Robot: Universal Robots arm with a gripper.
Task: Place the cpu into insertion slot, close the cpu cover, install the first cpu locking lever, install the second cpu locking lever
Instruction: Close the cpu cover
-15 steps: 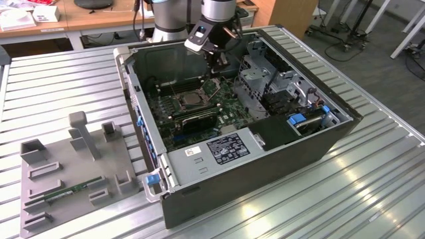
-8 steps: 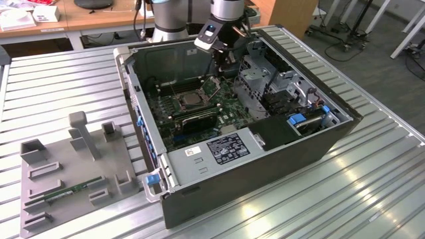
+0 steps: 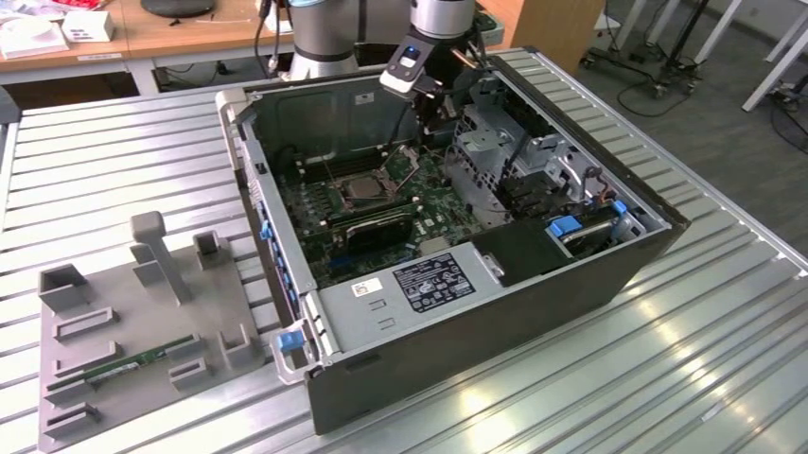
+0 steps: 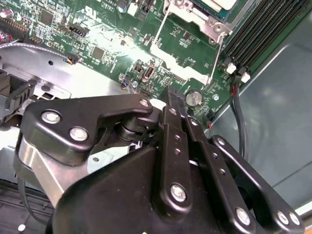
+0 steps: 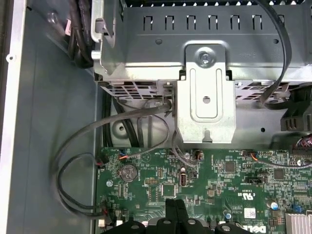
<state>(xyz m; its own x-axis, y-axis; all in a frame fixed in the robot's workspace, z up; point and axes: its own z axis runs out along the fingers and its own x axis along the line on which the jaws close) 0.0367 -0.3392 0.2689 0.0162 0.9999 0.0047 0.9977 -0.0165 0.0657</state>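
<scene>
Pressed together and empty, the claw (image 5: 174, 204) hovers over the edge of the motherboard (image 5: 219, 178) inside the computer case (image 3: 531, 303), apart from the insertion slot (image 3: 360, 192). The cpu (image 4: 222, 4) looks seated there: light, stiff, probably fragile underneath, best gripped by its side edges.

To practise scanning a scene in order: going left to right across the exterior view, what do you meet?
Grey tray → blue latch → processor socket → metal drive cage → blue tab.
</scene>
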